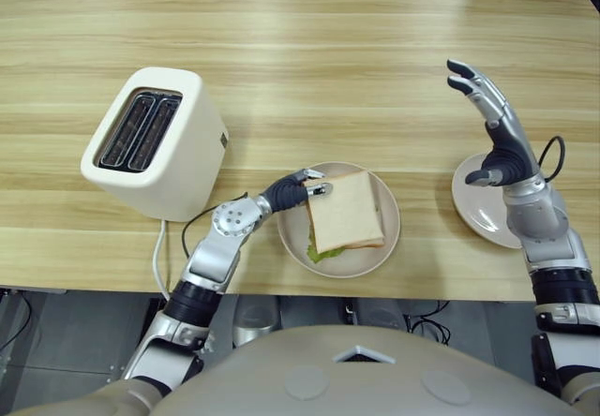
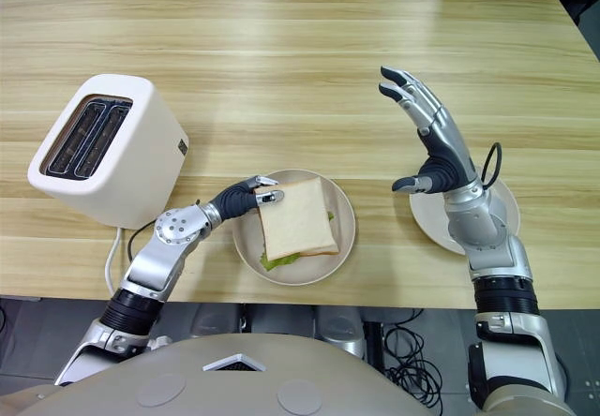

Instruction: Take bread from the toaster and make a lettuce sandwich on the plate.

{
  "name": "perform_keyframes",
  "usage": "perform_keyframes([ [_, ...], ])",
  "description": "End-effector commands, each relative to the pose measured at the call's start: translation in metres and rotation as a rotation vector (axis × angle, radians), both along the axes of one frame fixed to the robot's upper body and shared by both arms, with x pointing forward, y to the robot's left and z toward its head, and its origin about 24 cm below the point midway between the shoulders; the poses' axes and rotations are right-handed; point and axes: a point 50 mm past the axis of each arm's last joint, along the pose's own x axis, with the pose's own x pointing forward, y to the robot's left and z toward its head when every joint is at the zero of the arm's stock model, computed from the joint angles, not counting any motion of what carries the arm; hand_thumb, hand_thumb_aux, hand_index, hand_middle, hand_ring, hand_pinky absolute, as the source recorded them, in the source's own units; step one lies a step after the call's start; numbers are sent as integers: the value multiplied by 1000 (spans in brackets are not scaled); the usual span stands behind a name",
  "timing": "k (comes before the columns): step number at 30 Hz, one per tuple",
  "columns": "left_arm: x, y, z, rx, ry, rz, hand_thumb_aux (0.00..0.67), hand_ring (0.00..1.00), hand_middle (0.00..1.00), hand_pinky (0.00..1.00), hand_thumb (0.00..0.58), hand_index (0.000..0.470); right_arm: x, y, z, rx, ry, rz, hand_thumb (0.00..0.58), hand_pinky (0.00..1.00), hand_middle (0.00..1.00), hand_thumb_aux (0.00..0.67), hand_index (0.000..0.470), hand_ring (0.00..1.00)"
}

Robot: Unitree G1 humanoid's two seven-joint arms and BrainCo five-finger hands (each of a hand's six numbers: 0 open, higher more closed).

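Close against the near edge of the bench (image 1: 328, 41): round beige plate (image 1: 394, 219), smooth and shallow, bearing a sandwich already stacked. Square white top slice (image 1: 345, 212), soft and matte, with frilly green lettuce (image 1: 323, 252) peeping out at its near-left corner.

Pressed to the slice's far-left corner, black-and-silver left hand (image 1: 298, 191); impossible to tell whether gripping or merely touching. Judged risk: bread dragged askew off the slippery leaf if pulled back while caught on the crumb. Also, glossy plate on smooth wood grain, liable to slide toward the edge under a sideways shove.

Toward the near-right corner, smaller pale dish (image 1: 478, 212), thin-rimmed and shiny, with right hand (image 1: 497, 135) raised above it, spread wide and holding nothing. Likely hazard there: a dropped wrist clipping the dish rim and tipping it.

Farther back on the left, boxy cream toaster (image 1: 155, 144), corners rounded, two dark slots facing up, white cord (image 1: 159, 257) trailing over the near edge.

Beyond, long planks of pale striped wood running to the far edge.
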Motion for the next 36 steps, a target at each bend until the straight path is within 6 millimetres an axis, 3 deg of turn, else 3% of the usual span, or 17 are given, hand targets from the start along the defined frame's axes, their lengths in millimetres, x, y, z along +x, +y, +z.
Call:
perform_keyframes([
  [1,-1,-4,-11,53,-7,-5,670,1000,1000,1000,580,460,0,6,-6,-47,24,30,0,0,0,0,0,0],
  [12,6,-14,-13,172,-128,-46,670,1000,1000,1000,580,460,-8,16,-16,-96,57,108,0,0,0,0,0,0],
  [20,12,-17,-14,222,-169,-58,670,1000,1000,1000,580,460,-37,32,-59,-492,255,373,0,0,0,0,0,0],
  [36,15,-24,-27,259,-155,-92,620,1000,1000,1000,577,426,-45,49,-95,-728,467,496,0,0,0,0,0,0],
])
